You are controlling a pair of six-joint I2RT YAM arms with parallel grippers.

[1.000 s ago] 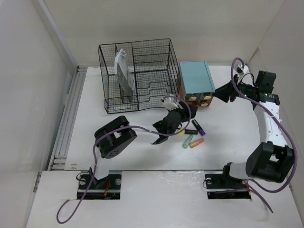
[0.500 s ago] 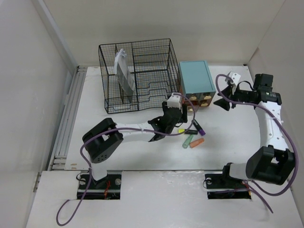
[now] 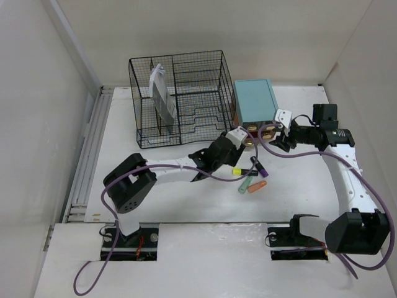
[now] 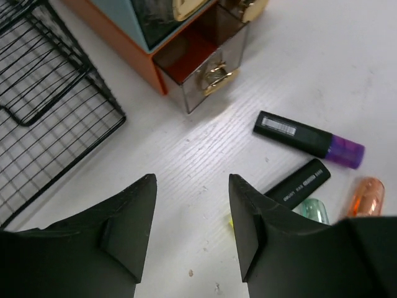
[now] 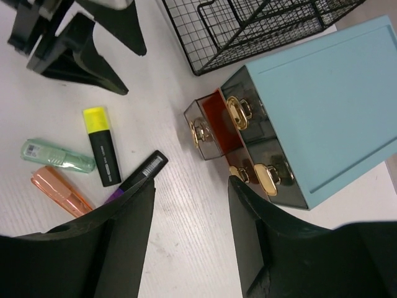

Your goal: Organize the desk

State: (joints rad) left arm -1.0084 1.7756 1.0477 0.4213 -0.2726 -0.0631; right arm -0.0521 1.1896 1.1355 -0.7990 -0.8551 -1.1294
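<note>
Beneath both arms: white matte flat desk (image 3: 205, 208); left gripper (image 4: 191, 180) spread, empty, over desk middle; right gripper (image 5: 191, 183) spread, empty, just beside teal rectangular drawer box (image 5: 322, 93) at far edge.

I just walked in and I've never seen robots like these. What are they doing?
Two robot arms are tidying a white desk. Neither holds anything: the left end effector hovers open near four loose markers, and the right end effector hangs open close to the blue-green drawer box, which has one small drawer pulled out. The markers lie on the desk, not yet put away.
</note>
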